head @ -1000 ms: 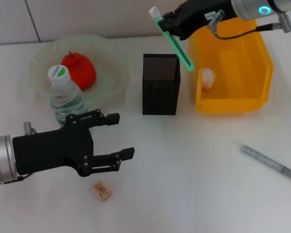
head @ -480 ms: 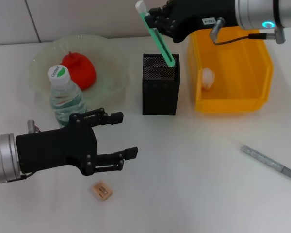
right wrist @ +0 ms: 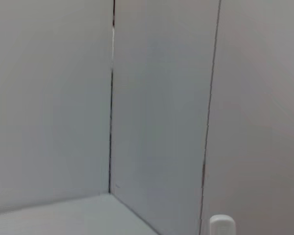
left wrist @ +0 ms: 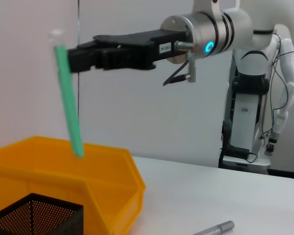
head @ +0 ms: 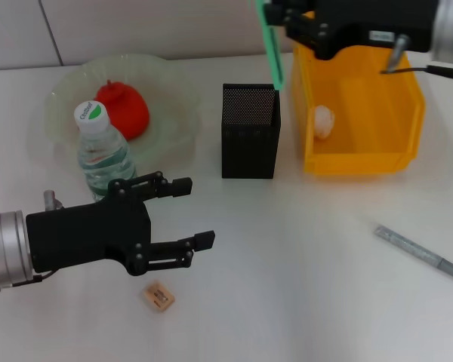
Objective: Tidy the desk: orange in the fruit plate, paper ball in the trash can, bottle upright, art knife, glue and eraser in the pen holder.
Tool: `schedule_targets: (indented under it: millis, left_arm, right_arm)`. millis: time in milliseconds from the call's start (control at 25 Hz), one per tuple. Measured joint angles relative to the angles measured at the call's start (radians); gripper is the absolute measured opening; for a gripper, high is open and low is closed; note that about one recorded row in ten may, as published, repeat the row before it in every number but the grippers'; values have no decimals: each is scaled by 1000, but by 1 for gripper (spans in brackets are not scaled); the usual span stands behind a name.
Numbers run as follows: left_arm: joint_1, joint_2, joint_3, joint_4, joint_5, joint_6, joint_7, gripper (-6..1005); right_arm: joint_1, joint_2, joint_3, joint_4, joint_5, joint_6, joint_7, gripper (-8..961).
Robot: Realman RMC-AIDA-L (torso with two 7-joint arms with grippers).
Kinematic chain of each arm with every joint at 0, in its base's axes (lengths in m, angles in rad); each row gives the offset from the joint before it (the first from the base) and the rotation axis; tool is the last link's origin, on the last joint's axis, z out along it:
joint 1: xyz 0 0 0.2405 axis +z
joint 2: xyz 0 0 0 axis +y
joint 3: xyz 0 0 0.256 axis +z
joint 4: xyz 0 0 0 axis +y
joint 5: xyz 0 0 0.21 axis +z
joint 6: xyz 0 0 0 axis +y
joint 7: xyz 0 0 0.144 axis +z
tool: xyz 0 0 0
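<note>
Since a moment ago the right gripper (head: 283, 19) has swung its green glue stick (head: 270, 45) from a steep slant to nearly upright — jaws clamped on its upper part, tip hanging just above the black mesh pen holder (head: 249, 132), so lowering it in looks like the next step. Left gripper (head: 177, 215) hovers with jaws spread and empty above the white desk (head: 302, 264), near the eraser (head: 158, 296). Plain pale walls stand behind.

The top of the green glue stick (head: 269, 41) is cut off by the head view's edge. The right pincer (head: 287, 19) hides where it grips.
</note>
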State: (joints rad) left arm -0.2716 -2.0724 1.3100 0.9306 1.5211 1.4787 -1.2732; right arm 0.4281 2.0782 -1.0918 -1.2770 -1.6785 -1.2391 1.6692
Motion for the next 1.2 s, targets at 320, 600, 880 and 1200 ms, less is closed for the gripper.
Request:
schedule_targets:
  millis: [320,600,880,1200]
  left_arm:
    - [-11,0,3,-20,0,-1,1,804]
    - [-11,0,3,-23,0,1,1,804]
    - [-10,0,5,-23,-1,1,2,804]
    - [-6,0,9,-23,-1,3,2,804]
  right_arm:
    - [44,-10,216,239,74,-187,-139,139]
    - [55,-24,220,324,75,-185,-188,145]
    - [76,-26,221,369,77,-180,-223,152]
    - [129,-36,222,450,74,-146,-260,159]
